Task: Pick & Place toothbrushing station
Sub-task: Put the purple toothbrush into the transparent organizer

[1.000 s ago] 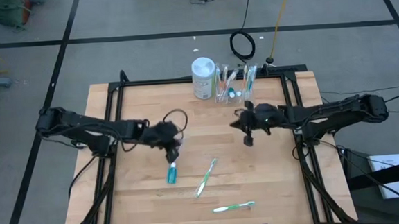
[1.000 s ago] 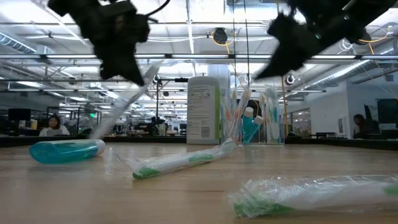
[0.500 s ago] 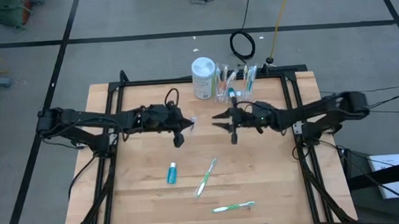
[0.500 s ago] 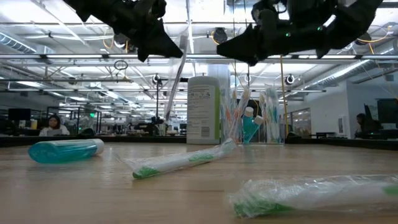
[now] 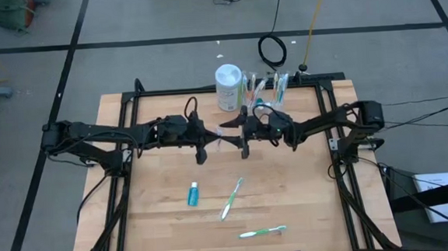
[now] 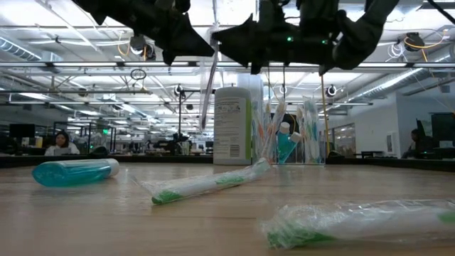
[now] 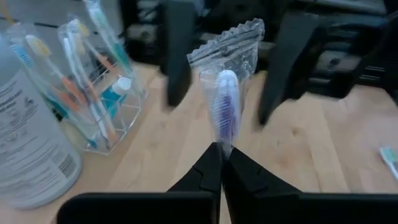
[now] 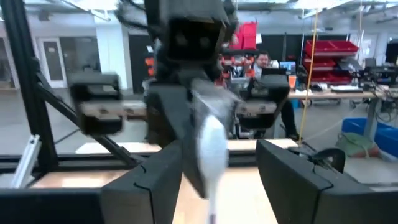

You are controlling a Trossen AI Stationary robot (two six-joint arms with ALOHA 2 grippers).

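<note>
The right gripper (image 5: pixel 226 133) is spreading wide, closing on the wrapped toothbrush (image 7: pixel 225 99) clamped in the left gripper (image 5: pixel 208 144). The holder (image 5: pixel 263 97) is sitting at twelve o'clock. Centre the toothbrush before pinching.

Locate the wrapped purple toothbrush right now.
High view: wrapped purple toothbrush is held above table centre in the shut left hand, between the open right hand's fingers, near the clear plastic holder.

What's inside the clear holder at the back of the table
The clear holder holds several upright wrapped toothbrushes and a small blue tube. Their lower ends blur behind the plastic, so an exact count isn't possible.
</note>
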